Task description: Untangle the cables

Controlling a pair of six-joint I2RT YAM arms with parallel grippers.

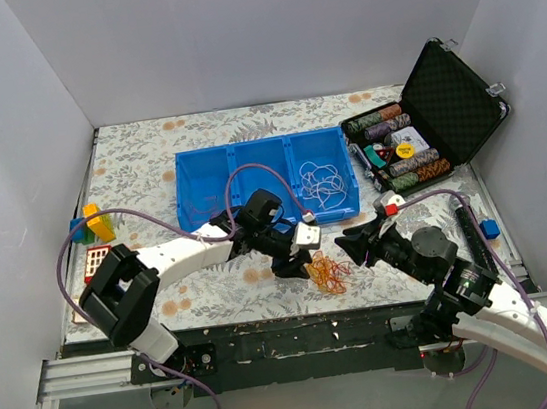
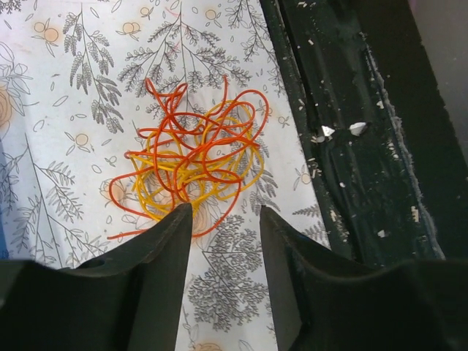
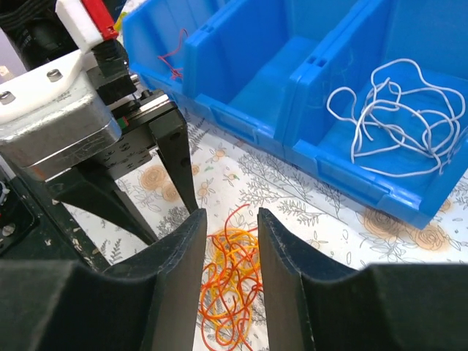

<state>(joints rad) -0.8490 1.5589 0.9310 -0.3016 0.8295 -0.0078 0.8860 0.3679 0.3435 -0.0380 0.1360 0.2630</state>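
Robot test cell in a laboratory. Plain white partition walls (image 1: 260, 25) enclose the bench (image 1: 130, 183) on three sides, and a flower-printed cloth (image 1: 225, 292) covers it. The left arm (image 1: 180, 257) and right arm (image 1: 488, 297) are bolted to a black rail (image 1: 301, 337) at the near edge (aluminium framing (image 1: 74, 377) shows below it). Staged props lie about: a blue three-compartment bin (image 1: 247, 157), an open black case (image 1: 456, 100) of poker chips (image 1: 402, 142), and toy blocks (image 1: 99, 222).
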